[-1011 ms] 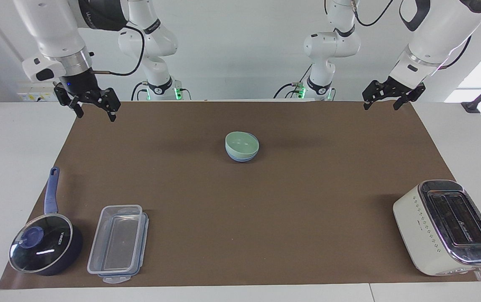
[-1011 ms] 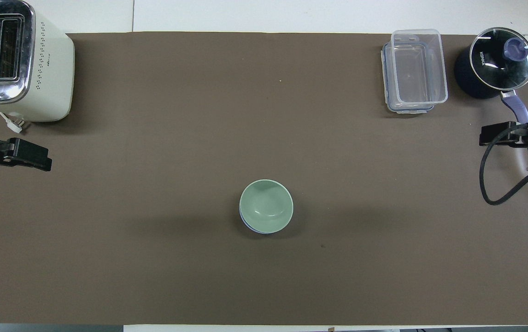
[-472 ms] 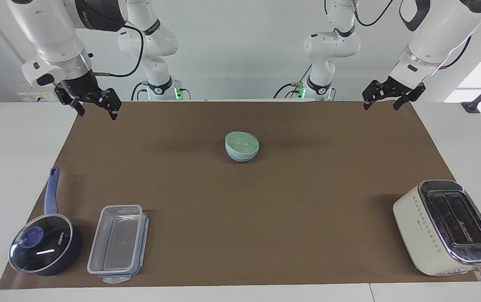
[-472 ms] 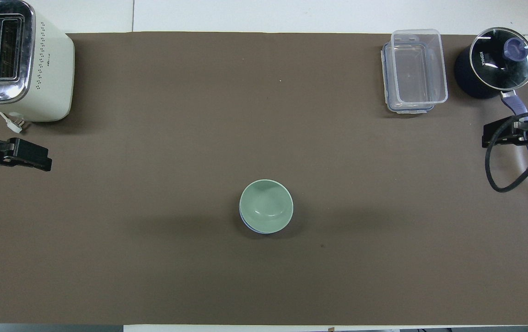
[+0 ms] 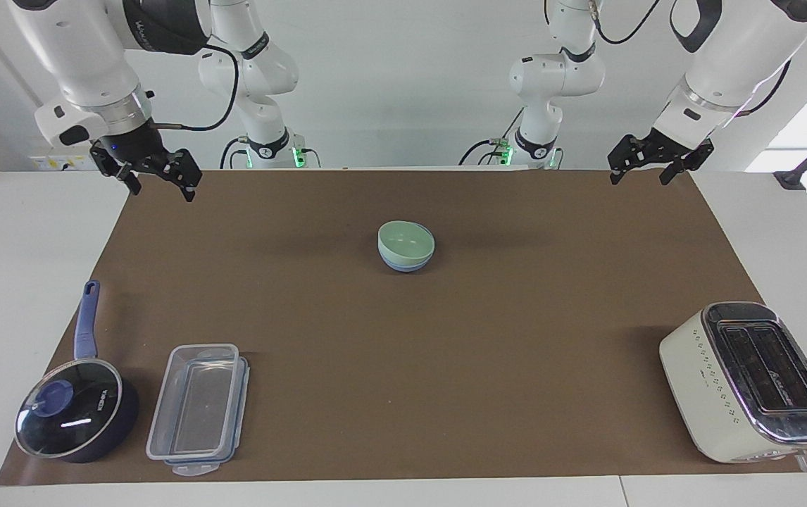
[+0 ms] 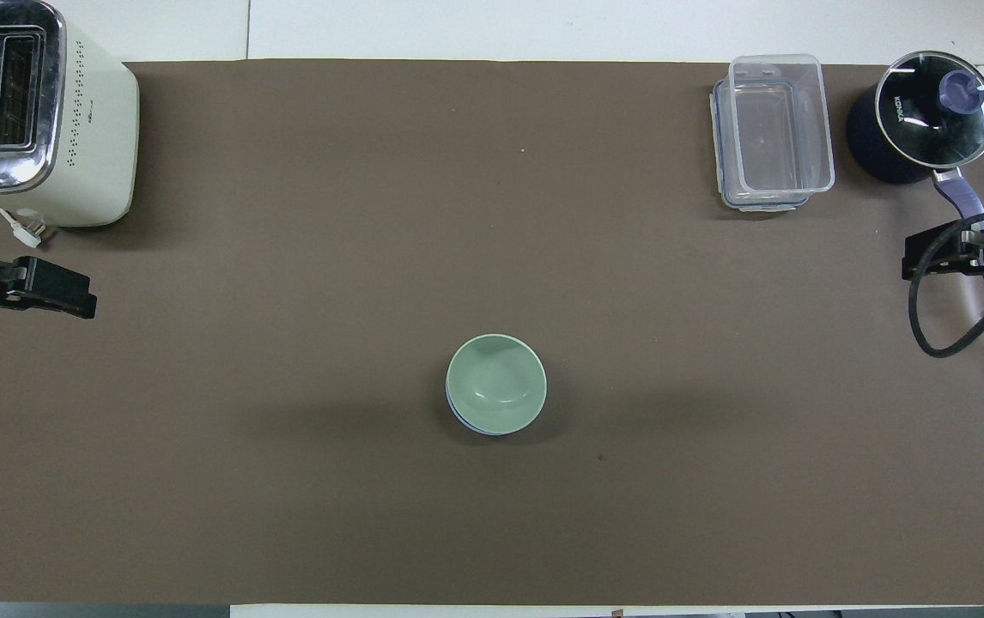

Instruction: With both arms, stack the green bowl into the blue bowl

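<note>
We find the small pale mint-green plastic bowl (image 5: 406,241) already nested inside the small light cornflower-blue bowl (image 5: 406,264); only a thin blue rim shows under it from above. The pair sits at the middle of the brown mat (image 5: 446,352) that covers the tabletop, somewhat toward the edge nearest the robots.

Change over the last second: little. The right gripper (image 5: 157,183) has drifted slightly outward toward the mat corner at its own end of the robots' edge. The left gripper (image 5: 646,169) hangs over the other corner of that edge and has not shifted. Bowls unmoved.

Both claws stand apart, fingers spread, holding nothing. Each is well clear of the bowls.

We judge the stacking done; both arms look retired to rest, the right one settling the last bit.

Other items, none touched:
- dark blue saucepan with glass lid (image 5: 76,415), at the corner farthest from the robots, right arm's end
- clear rectangular plastic container (image 5: 199,408), just beside the saucepan along that same edge
- cream toaster with chrome top (image 5: 748,380), at the corner farthest from the robots, left arm's end

Nothing seems left to do.
</note>
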`<state>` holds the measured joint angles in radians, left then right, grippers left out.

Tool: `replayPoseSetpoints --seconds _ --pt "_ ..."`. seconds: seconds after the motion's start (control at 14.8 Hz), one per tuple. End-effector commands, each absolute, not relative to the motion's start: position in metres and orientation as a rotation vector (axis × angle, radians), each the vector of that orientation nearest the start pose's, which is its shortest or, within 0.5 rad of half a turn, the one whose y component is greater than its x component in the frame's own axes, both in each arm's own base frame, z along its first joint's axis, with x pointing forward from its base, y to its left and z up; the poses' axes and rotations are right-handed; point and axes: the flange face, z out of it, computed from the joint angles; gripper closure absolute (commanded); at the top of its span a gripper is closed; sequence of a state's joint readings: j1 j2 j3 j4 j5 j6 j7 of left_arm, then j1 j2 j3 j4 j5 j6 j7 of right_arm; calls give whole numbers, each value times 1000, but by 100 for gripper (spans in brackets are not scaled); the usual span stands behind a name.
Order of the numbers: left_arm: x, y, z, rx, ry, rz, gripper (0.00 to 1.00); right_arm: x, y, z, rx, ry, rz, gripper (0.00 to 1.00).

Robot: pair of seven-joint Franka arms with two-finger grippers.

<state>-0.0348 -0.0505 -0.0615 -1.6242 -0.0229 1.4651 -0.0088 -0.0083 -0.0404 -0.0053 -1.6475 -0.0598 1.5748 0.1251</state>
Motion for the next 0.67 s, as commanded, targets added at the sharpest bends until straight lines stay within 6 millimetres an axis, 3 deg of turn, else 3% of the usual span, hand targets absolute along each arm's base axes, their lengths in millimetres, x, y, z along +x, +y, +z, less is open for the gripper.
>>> replayPoseSetpoints --seconds 0.0,0.61 --pt "520 -52 623 -3121 128 148 0 536 -11 613 -3182 209 50 0" --pt "520 -52 623 -3121 128 148 0 533 -10 615 -3154 220 42 0"
